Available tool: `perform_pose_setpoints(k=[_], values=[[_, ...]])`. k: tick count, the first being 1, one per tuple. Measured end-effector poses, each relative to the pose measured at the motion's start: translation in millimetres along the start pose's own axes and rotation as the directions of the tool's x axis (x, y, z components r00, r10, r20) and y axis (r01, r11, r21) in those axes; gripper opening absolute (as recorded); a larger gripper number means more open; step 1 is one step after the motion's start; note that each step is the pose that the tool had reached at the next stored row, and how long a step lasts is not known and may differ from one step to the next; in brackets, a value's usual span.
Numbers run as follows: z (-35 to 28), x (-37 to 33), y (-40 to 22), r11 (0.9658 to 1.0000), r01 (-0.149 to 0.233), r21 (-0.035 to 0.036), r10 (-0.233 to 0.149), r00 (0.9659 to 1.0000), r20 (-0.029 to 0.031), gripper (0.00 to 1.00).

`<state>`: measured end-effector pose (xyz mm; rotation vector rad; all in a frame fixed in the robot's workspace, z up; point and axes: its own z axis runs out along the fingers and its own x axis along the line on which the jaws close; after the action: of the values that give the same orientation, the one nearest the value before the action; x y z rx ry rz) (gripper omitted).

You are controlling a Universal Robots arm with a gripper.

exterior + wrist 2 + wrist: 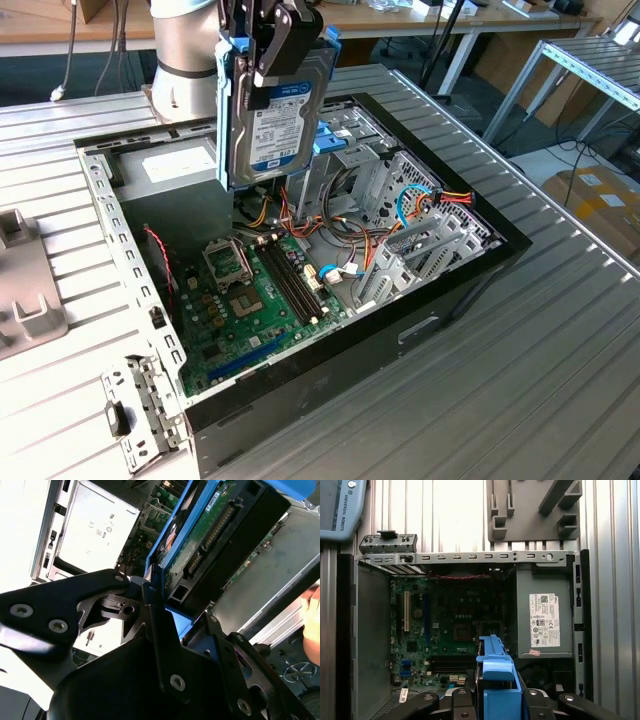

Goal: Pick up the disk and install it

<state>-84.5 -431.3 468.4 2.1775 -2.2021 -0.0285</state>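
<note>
1. The ribbed silver metal table (560, 330) carries everything. A grey moulded fixture plate (25, 290) lies on it at nine o'clock in the exterior view.
2. The open black rectangular computer case (330, 385) lies flat on the table at the middle of the exterior view, its inside facing up.
3. The green motherboard (250, 310) covers the case floor, toward seven o'clock from the case's centre.
4. The grey metal power-supply box with a white sticker (175, 165) sits in the case's eleven o'clock corner.
5. The silver perforated-metal drive cage (420, 230) stands at the case's three o'clock side, with orange, red and blue cables bunched beside it.
6. The disk (272, 120), a flat rectangular grey-metal hard drive with a white and blue label and light-blue plastic side rails, hangs upright on edge above the open case. It sits at twelve o'clock in the exterior view, between power supply and cage, with its label facing the camera. In the second wrist view its green circuit-board face (210, 535) shows.
7. The black gripper (262, 60) is clamped on the disk's upper part, one finger lying across the labelled face.
</note>
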Motion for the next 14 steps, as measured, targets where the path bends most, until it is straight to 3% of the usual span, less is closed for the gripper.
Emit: perform_pose_setpoints(k=[14], values=[[0.6,5.2,-4.1,1.0000,0.000,0.0000,0.000,1.0000,-0.0037,0.37]])
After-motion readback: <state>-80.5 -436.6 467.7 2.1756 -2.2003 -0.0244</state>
